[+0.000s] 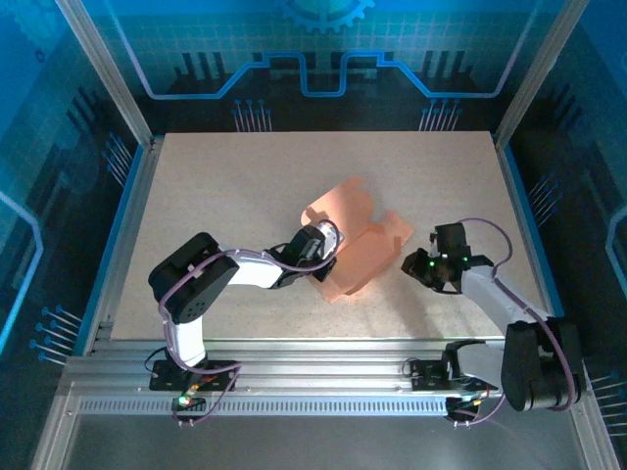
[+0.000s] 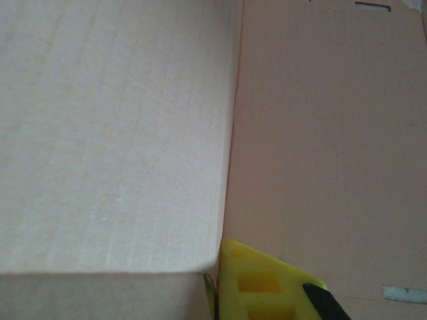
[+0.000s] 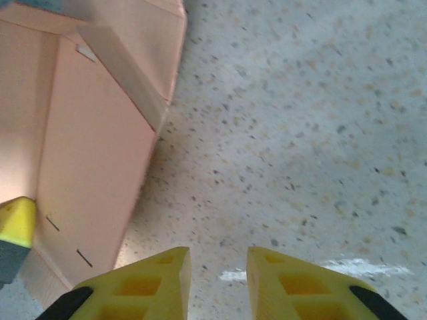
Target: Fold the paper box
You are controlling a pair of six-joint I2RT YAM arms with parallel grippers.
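Paper box (image 1: 364, 245) sits mid-way across the counter (image 1: 245, 186), long axis slanting near-left to far-right, my left pincer (image 1: 323, 250) pressed together on its left side, so I judge the right pincer (image 3: 219, 267), slightly spread and empty just off its right edge, must reach leftward.

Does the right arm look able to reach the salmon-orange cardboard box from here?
Probably yes: the right claw hangs open over bare speckled table beside the salmon-orange cardboard box, with nothing between them.
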